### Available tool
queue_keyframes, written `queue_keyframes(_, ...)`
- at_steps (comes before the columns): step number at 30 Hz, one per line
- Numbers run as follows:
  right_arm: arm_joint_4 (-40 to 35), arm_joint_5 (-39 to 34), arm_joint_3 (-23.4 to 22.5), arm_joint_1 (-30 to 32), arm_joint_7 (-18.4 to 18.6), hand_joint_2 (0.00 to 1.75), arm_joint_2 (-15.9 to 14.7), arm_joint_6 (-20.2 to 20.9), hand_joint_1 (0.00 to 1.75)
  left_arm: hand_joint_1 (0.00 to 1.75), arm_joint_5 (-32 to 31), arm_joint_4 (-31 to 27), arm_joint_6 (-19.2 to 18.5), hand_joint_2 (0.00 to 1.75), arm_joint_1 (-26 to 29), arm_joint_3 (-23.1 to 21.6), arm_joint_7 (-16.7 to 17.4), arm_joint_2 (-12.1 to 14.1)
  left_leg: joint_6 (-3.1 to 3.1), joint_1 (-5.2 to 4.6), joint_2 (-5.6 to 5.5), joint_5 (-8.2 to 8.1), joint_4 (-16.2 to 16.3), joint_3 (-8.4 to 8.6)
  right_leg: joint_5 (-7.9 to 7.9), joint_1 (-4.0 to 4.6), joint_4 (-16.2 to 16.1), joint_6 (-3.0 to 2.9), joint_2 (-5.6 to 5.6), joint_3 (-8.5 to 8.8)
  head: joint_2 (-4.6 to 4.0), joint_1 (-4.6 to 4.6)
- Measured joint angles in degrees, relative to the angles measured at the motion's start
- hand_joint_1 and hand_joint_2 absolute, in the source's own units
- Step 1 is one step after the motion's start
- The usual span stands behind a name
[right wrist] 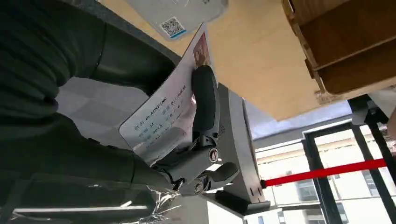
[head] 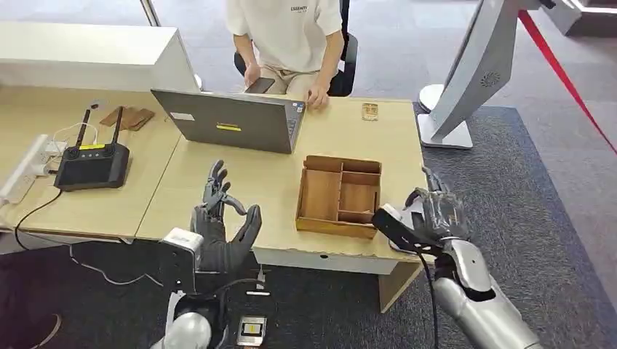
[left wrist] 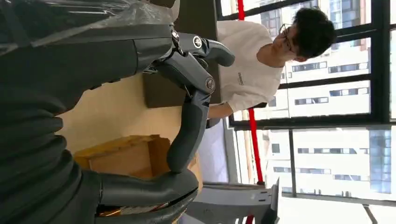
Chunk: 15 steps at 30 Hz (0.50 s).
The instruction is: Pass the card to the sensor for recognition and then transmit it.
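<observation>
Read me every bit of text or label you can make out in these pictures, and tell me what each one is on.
"BLACKPINK": on the card held in the right hand; the smaller lines under it are too blurred to read.
QR code: on the white sensor lying on the table; no letters readable.
Shirt of the seated person: a small chest print, too small to read.
Laptop: yellow and white stickers on the lid, unreadable.

Card (right wrist: 161, 112) text partly hidden under right robot hand (right wrist: 140, 140) fingers (right wrist: 205, 100), small print illegible.
</observation>
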Motion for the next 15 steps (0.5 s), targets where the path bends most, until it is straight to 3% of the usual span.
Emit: queue_keyframes(15, 8.50, -1.42, 0.44, -1.13, -1.27, 1.75, 2.05, -1.55, 1.75, 0.00, 0.79, 2.08, 0.00, 1.75, -0.95, -2.01, -0.52, 0.00, 0.00, 0.00, 0.00, 0.00, 0.00, 0.00, 0.00, 0.00, 0.00, 0.00, 0.00, -0.01, 0.00, 0.00)
